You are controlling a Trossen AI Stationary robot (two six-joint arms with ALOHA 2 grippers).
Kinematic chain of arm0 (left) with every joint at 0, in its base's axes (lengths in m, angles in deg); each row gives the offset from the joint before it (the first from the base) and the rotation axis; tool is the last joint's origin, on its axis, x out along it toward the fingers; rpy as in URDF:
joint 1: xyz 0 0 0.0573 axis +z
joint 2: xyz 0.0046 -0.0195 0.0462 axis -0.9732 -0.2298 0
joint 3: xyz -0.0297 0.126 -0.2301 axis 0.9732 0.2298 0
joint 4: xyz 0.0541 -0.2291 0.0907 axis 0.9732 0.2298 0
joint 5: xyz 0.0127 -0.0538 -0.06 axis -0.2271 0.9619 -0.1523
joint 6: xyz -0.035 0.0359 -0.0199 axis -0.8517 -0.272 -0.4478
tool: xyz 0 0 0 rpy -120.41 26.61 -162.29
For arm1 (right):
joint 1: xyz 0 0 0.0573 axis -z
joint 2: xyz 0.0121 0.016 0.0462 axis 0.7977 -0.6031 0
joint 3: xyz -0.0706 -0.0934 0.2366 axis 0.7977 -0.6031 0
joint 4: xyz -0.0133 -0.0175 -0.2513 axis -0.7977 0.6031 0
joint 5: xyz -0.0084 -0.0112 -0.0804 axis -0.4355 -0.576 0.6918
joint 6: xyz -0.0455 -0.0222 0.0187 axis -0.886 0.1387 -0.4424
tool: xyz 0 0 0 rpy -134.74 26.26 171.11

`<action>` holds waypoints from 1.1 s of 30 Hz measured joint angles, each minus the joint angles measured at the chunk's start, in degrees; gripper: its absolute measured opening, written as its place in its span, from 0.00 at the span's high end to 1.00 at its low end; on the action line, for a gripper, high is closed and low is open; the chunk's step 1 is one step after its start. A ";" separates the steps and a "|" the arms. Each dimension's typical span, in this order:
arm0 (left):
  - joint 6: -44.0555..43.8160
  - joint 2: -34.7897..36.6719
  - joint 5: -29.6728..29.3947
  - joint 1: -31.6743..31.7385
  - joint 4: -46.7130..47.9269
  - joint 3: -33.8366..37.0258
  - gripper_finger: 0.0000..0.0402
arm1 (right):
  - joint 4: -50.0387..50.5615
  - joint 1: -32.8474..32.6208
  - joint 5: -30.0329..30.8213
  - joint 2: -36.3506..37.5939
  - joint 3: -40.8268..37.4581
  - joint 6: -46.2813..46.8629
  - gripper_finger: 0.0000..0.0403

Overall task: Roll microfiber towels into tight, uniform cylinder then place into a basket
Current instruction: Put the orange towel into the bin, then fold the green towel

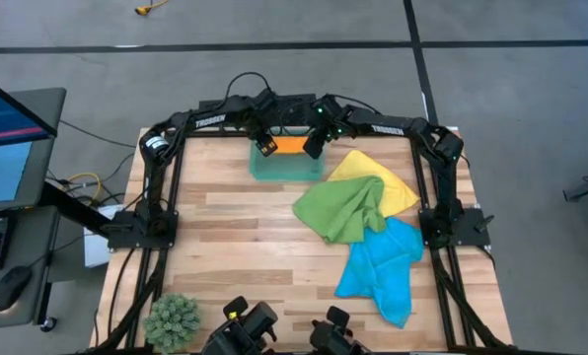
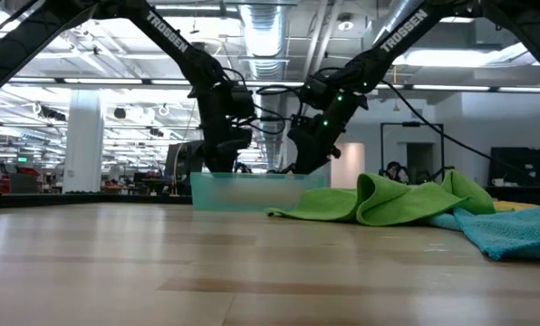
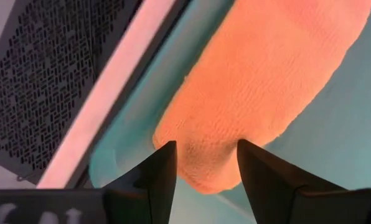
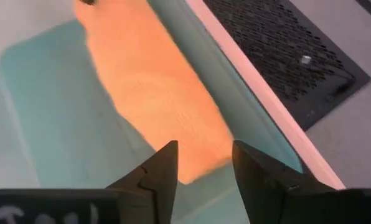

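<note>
on wooden table [image 1: 235, 237]; office behind

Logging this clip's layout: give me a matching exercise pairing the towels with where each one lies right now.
Things:
1. orange towel
2. green towel
3. blue towel
4. yellow towel

Places:
A. nearest the table's front edge
B. rolled, inside the basket
C. crumpled at mid-table, overlapping two other towels
D. partly under another towel, beside the basket

Pairs: 1-B, 2-C, 3-A, 4-D

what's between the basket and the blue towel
The green towel, partly atop the yellow towel, lies between the basket and blue towel, in the high view.
</note>
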 joint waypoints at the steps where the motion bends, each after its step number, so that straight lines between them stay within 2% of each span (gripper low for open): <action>1: 0.00 0.00 0.00 0.00 0.28 -0.46 0.60 | -0.32 -0.24 -0.48 0.00 0.00 -0.42 0.58; 9: 0.42 0.00 -2.09 0.00 7.60 -4.41 0.60 | 0.19 -1.48 -0.20 -0.26 -0.02 -1.47 0.63; 12: 1.41 0.72 -2.29 0.00 9.76 -4.73 0.60 | 3.51 -1.45 -0.02 0.76 -0.02 -3.17 0.66; 17: 1.62 3.74 1.73 -0.49 11.04 -4.75 0.60 | 12.88 -1.49 0.00 5.96 -0.04 -4.13 0.72; 22: 1.26 8.08 2.03 -3.15 10.85 -4.31 0.60 | 18.16 -2.84 0.00 13.86 -2.00 -4.26 0.77; 27: 0.14 13.99 2.09 -8.10 8.26 1.31 0.60 | 17.67 -6.47 0.01 23.67 -10.29 -2.69 0.80; 33: -2.36 21.65 2.14 -15.87 -3.61 13.24 0.60 | 12.55 -13.49 0.77 35.42 -22.28 3.45 0.82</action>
